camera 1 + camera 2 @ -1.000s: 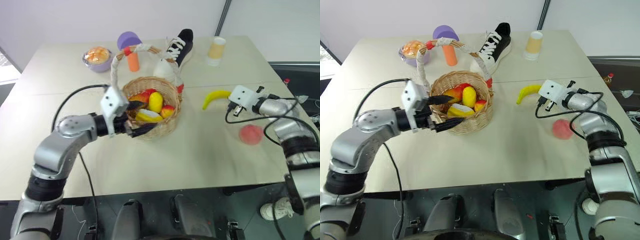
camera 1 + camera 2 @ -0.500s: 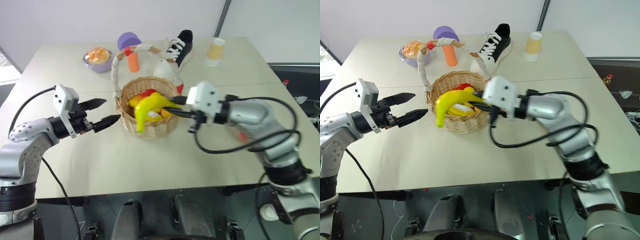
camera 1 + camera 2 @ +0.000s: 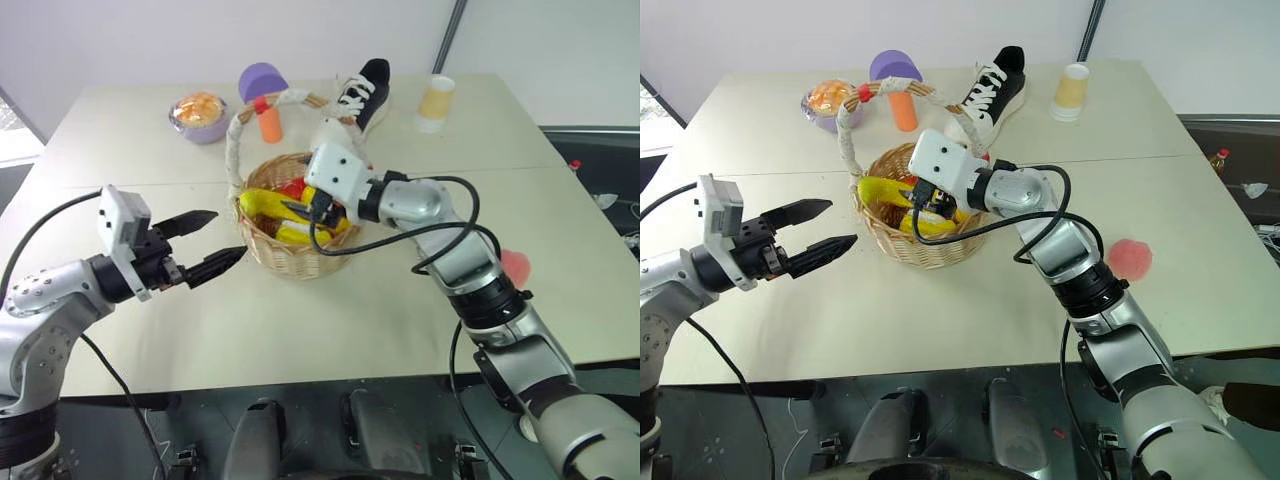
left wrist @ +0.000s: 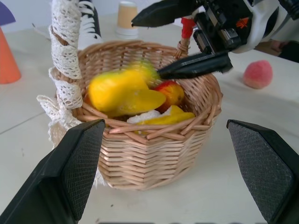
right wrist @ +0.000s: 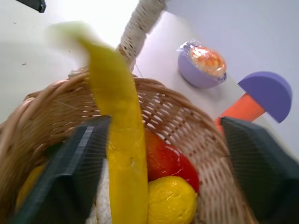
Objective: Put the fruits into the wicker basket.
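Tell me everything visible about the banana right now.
The banana is a long, curved, smooth yellow toy with a greenish tip, plastic by the look of it. It is inside the wicker basket, lying across the lemon and a red-yellow fruit, its tip reaching over the rim. It shows blurred. The right gripper stands open right over it, its fingers apart on either side; whether they touch it cannot be told.

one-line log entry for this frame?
right gripper: open over wicker basket | banana: dropping in, blurred | left gripper: open, beside basket | peach: on table
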Robot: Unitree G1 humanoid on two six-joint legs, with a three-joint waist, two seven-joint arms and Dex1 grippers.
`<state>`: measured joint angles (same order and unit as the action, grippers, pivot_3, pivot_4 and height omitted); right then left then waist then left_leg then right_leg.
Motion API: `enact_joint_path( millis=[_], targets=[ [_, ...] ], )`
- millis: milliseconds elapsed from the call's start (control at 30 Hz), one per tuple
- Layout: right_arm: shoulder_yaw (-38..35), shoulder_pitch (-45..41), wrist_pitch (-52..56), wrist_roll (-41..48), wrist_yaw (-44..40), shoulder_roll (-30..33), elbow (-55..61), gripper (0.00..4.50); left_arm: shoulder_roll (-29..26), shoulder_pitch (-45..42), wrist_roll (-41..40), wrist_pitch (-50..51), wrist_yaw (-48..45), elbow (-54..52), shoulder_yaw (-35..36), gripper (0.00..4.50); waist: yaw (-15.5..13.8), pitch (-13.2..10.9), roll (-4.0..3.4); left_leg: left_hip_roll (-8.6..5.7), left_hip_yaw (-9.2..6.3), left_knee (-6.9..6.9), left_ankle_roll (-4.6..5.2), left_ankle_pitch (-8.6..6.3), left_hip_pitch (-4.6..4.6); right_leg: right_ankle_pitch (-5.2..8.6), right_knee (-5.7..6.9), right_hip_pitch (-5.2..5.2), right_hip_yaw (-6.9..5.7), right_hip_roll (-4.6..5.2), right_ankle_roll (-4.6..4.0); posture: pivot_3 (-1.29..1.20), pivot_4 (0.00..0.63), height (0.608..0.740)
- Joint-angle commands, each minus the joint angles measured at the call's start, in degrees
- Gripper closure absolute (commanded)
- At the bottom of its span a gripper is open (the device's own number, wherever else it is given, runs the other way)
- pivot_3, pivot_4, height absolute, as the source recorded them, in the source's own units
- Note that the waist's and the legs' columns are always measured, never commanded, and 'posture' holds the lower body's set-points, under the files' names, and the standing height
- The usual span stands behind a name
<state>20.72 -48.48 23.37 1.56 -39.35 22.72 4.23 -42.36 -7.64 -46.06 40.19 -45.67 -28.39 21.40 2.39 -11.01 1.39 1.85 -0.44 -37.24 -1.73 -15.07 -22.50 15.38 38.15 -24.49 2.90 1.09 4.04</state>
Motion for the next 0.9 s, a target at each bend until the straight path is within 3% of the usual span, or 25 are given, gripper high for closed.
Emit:
enact_joint_path(
  millis=[33,200,300,367,567,900],
  targets=[
    [-7.1,2.2,-0.6,5.3,-4.7,4.1,10.0,0.25,-0.2,-2.2,-3.3,1.1,0.7,-3.7,-1.7,0.0,-0.2,0.0,0.0,0.0,0.0,0.0,0.0,0.0,-0.01,0.0,-0.01,0.01,-0.01,0.0,0.0,0.0,0.15,0.74],
    [-20.8,15.2,8.1,16.2,-10.6,15.7,24.0,0.25,2.9,-9.1,-3.6,1.7,0.6,-5.7,-12.2,0.0,-1.8,0.0,0.06,-0.07,-0.05,0.01,0.01,-0.01,-0.02,0.01,-0.13,0.17,-0.06,0.03,0.02,0.0,0.15,0.74],
    [-32.9,31.5,12.6,15.8,-13.2,25.2,26.8,0.25,7.6,-15.1,1.6,-0.6,-1.4,-3.6,-23.4,0.0,-2.3,0.1,0.07,-0.22,0.0,-0.01,0.02,-0.01,0.0,-0.01,-0.17,0.22,0.0,0.04,0.06,0.0,0.15,0.74],
    [-37.5,38.1,13.5,15.2,-12.0,27.5,26.7,0.25,9.5,-17.3,3.3,-1.5,-2.6,-2.3,-27.2,0.0,-1.9,0.1,0.07,-0.28,-0.02,-0.03,0.05,-0.03,0.03,0.0,-0.27,0.34,0.0,-0.02,0.07,0.0,0.15,0.74],
    [-45.2,51.8,10.5,11.1,-6.6,26.7,21.7,0.25,13.2,-21.3,7.4,-4.6,-7.0,2.0,-34.0,0.0,-0.1,0.1,0.02,-0.01,0.03,0.02,0.13,-0.06,0.29,0.03,-0.08,0.32,0.25,-0.54,0.01,0.0,0.15,0.74],
    [-44.3,45.1,12.5,11.9,3.8,19.0,7.0,0.25,14.6,-20.8,10.1,-5.6,-7.1,3.8,-33.7,0.0,0.0,0.1,-0.06,-0.03,0.06,-0.05,0.13,-0.05,0.23,0.04,-0.08,0.31,0.28,-0.49,0.01,0.0,0.15,0.74]
  ],
)
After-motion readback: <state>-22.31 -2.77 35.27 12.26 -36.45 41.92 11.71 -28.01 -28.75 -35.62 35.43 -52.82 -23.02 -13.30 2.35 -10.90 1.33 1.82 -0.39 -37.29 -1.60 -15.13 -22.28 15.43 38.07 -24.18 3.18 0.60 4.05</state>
